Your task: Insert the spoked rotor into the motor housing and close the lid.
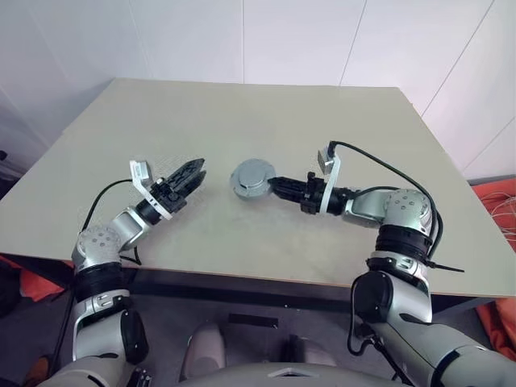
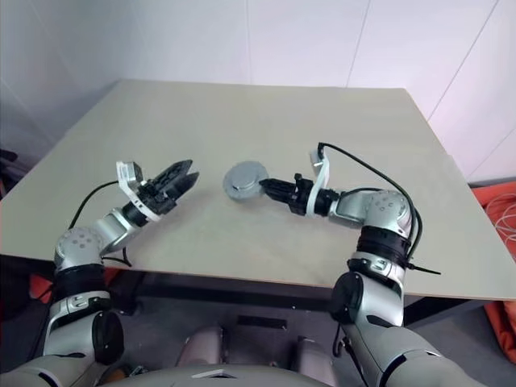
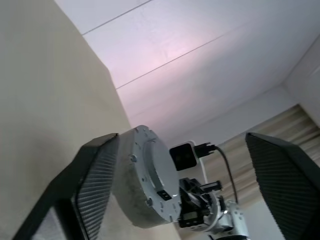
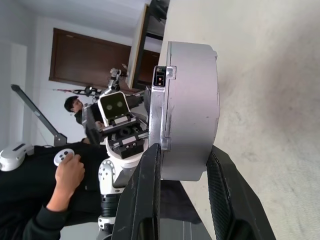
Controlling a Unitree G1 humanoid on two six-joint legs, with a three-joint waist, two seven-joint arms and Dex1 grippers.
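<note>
White panelled walls stand behind a pale beige, matt bench [image 1: 242, 121]; at its middle the motor housing [image 1: 252, 177] — a short round drum of smooth silver metal with small screws around its face — is lifted roughly level, pinched at its rim between the ribbed black jaws of the right gripper [image 1: 274, 186]; the left gripper [image 1: 193, 173] hovers just beside it, apart, its textured jaws spread wide and released; in the right wrist view a person in dark clothing [image 4: 50, 185] sits beyond the bench, holding a white controller [image 4: 63, 157].
</note>
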